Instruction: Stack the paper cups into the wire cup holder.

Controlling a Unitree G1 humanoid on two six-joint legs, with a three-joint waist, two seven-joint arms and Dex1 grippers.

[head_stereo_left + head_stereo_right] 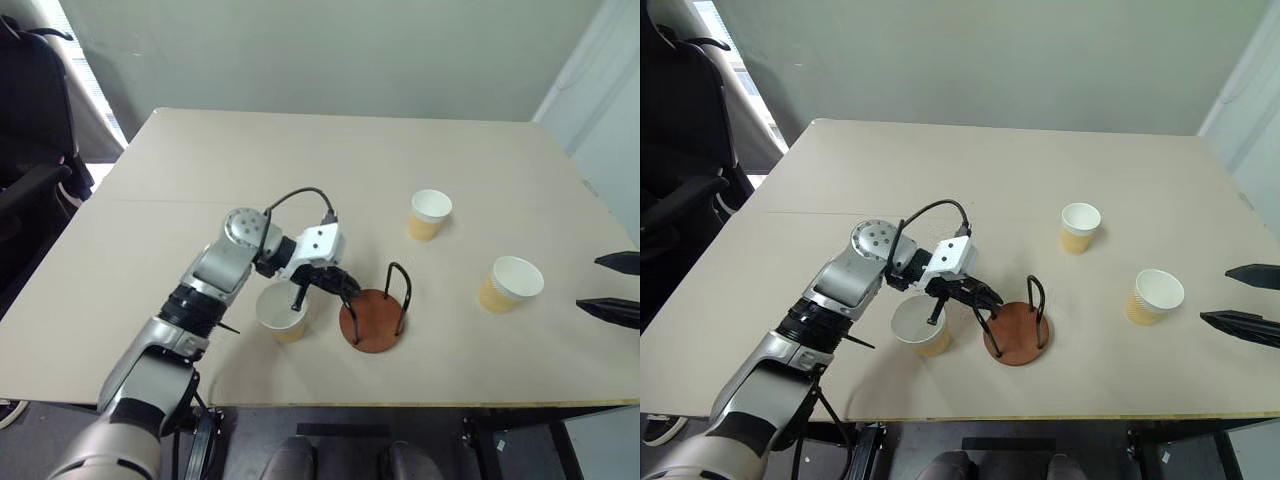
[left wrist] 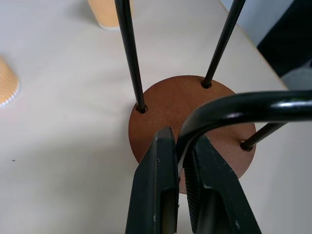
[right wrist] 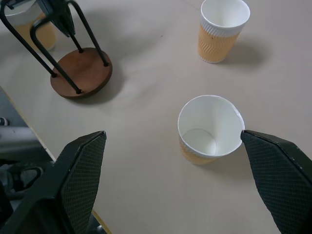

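1. The left hand (image 1: 335,285) is seen closed, its two black fingers (image 2: 158,195) pinched onto the top of one arched wire loop of the wire cup holder (image 1: 375,318).
2. The wire cup holder is found near the front edge of the worktop (image 1: 300,170), roughly at its middle; its round reddish-brown base rests flat on the surface, with the black wire loops standing up from it.
3. No cup is seen inside the wire cup holder.
4. One paper cup (image 1: 283,312) is placed upright just beside the holder, on its left, and is partly covered by the left hand and wrist in the head views.
5. A second paper cup (image 1: 430,214) stands upright farther back on the worktop, to the right of the holder and well apart from it.
6. A third paper cup (image 1: 510,284) stands upright near the right edge of the worktop, also apart from the holder.
7. The right hand (image 1: 612,287) is held wide open at the right side of the worktop, with nothing gripped between its fingers (image 3: 80,175).
8. In the right wrist view, the third paper cup is seen ahead of the open right hand, lying between the lines of its two fingers without being touched.
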